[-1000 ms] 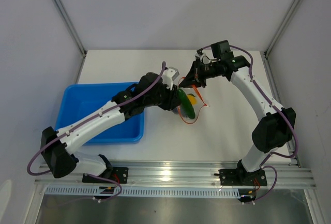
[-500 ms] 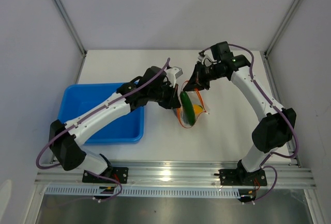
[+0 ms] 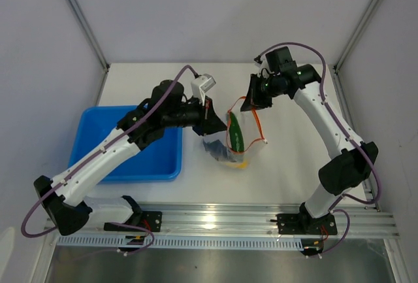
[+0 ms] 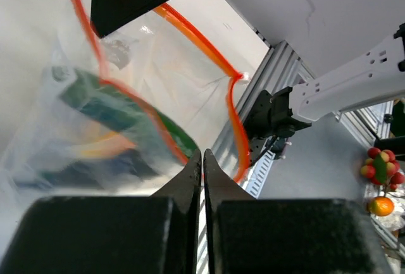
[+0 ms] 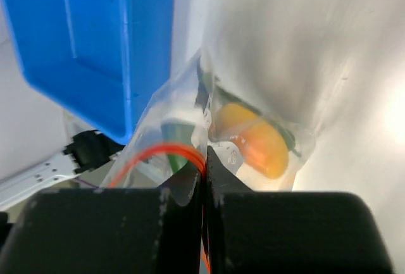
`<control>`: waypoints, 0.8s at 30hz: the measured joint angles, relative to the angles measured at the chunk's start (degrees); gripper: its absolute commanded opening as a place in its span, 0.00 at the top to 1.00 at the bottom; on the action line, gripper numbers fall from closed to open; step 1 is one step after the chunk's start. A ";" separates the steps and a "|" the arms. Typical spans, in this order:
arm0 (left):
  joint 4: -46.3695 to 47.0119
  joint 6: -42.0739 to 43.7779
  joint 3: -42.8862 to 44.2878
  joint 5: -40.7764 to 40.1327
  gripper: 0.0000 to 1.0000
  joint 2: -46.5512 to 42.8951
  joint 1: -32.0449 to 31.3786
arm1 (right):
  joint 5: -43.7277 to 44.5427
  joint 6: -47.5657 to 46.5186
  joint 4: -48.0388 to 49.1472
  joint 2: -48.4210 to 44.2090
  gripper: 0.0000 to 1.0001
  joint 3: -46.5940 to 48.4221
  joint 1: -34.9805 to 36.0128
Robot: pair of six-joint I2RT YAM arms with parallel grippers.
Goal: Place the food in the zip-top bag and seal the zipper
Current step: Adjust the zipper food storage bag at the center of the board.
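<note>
The left tool [image 4: 202, 155] is now closed just short of the zip-top bag [image 3: 243, 153]; the right tool [image 5: 204, 160] pinches the zipper [image 4: 233, 116]. The food [image 3: 235, 133] hangs inside, so only sealing remains.

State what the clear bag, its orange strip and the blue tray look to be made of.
The zip-top bag: thin clear plastic film, glossy; it crinkles and the food shows through. The zipper: orange-red flexible plastic strip, apparently; it bends in loops. The blue tray: seemingly rigid moulded plastic, smooth, slightly shiny; even colour, rounded corners.
</note>
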 measured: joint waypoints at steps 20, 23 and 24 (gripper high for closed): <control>-5.57 -6.10 0.00 1.86 0.19 4.92 1.95 | 0.87 -1.84 4.11 -6.21 1.00 -2.67 3.45; -5.16 -6.58 0.00 3.48 0.17 5.51 1.95 | 0.13 -1.51 4.07 -6.10 1.00 -2.67 3.80; -4.94 -6.69 0.00 3.87 0.17 5.53 1.95 | 0.00 -1.36 4.07 -6.03 1.00 -2.67 3.93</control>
